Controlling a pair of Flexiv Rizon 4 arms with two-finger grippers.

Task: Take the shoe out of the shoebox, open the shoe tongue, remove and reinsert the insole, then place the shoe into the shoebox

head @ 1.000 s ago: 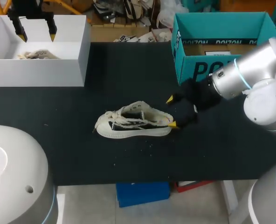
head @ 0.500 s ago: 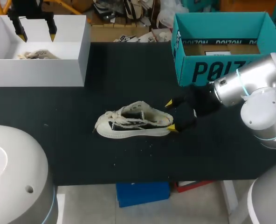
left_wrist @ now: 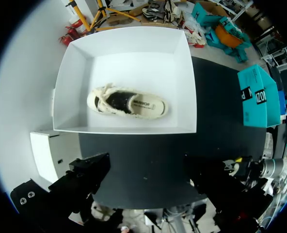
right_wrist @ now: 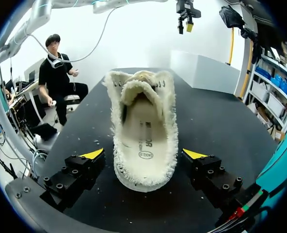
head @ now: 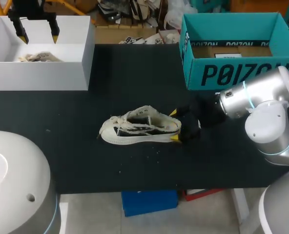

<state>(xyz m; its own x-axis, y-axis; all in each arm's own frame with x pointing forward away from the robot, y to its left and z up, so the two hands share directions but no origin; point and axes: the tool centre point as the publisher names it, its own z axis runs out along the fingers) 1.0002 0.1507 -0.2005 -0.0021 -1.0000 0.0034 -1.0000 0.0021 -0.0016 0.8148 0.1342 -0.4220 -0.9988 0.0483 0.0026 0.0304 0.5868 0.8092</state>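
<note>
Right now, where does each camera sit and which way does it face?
Head view: above and behind me, looking down on the table; both arms show, left gripper over the white box, right gripper at the heel of the shoe.
Left wrist view: on my left wrist, looking down into the white box at a second shoe; its dark fingers show.
Right wrist view: on my right wrist, looking along the table into the shoe from its heel; yellow fingertips flank it.
Head and right wrist views share that shoe.
</note>
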